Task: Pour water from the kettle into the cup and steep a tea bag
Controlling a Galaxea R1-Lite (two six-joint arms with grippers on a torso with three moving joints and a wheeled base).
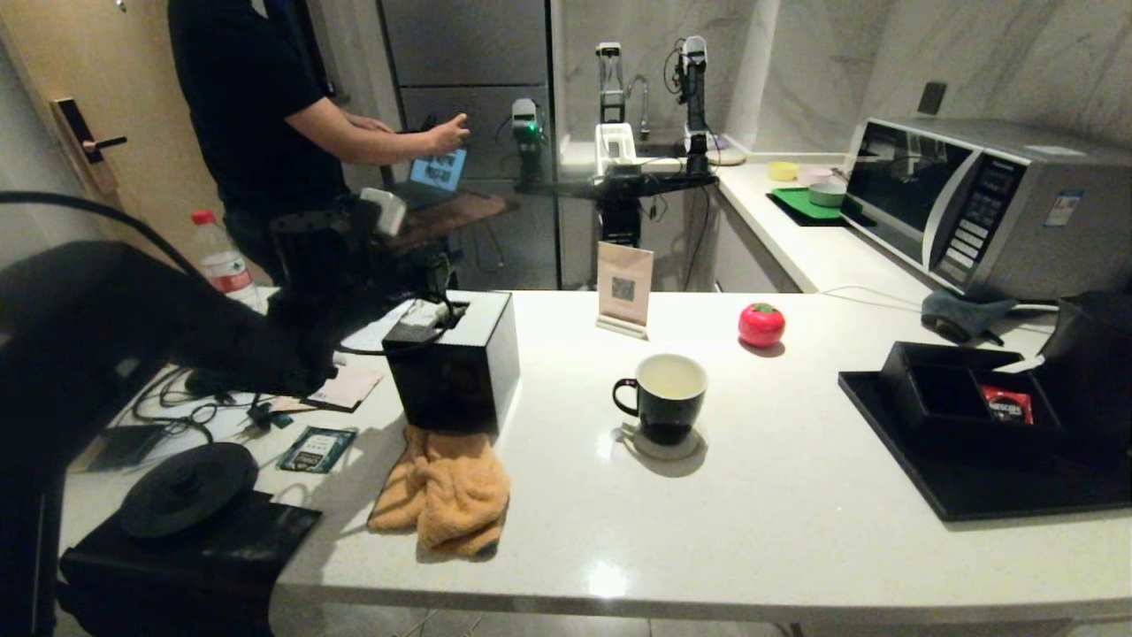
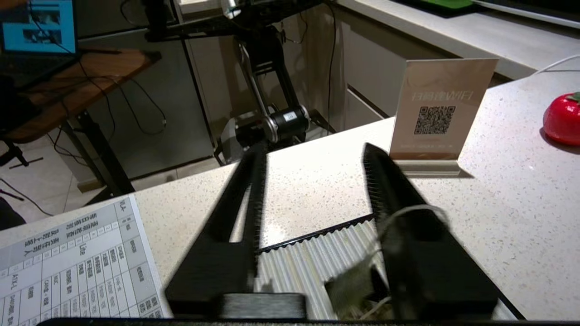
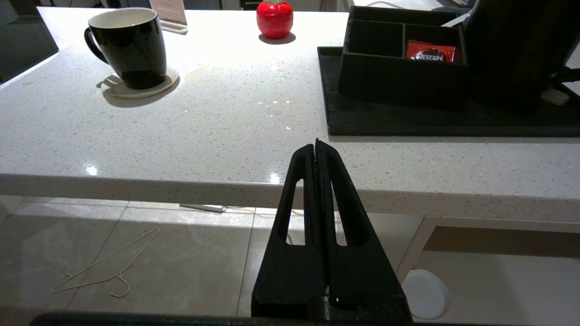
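Note:
The black cup stands on a coaster mid-table, with pale yellowish water inside. At the far right, on a black tray, is the dark kettle. My left gripper is open above the ribbed top of a black box. The grey-green tea bag shows blurred beside one finger, over an opening in that top. Its string loops across that finger, with nothing pinched between the jaws. My right gripper is shut and empty, parked above the level of the table's front edge.
A QR sign and a red tomato-shaped thing stand behind the cup. An orange towel lies before the black box. A compartmented box holding a red sachet sits on the tray. A person stands at back left.

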